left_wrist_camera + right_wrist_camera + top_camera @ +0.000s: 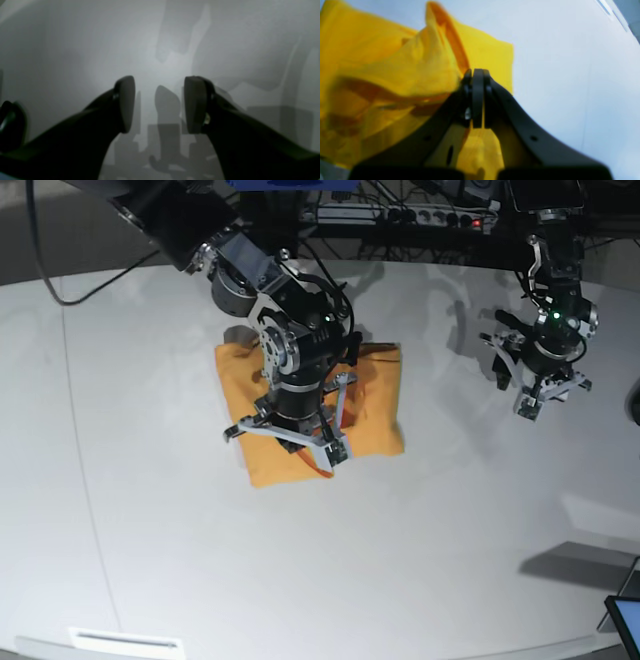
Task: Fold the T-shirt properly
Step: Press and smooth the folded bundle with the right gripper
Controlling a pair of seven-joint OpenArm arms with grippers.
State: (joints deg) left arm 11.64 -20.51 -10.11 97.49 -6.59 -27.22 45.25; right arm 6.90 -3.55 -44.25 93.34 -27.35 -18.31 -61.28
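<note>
The orange-yellow T-shirt (375, 395) lies as a roughly square, partly folded shape on the white table (300, 560), left of centre in the base view. My right gripper (310, 448) hangs over the shirt's near half. In the right wrist view its fingers (478, 75) are pressed shut on a raised ridge of the T-shirt (420, 65), and cloth bunches to their left. My left gripper (535, 398) is far off to the right above bare table. Its jaws (159, 102) stand open with nothing between them.
A power strip (420, 216) and cables run along the back edge. A dark screen corner (625, 620) shows at the front right. A white label (125, 641) sits at the front edge. The table's far edge curves behind both arms.
</note>
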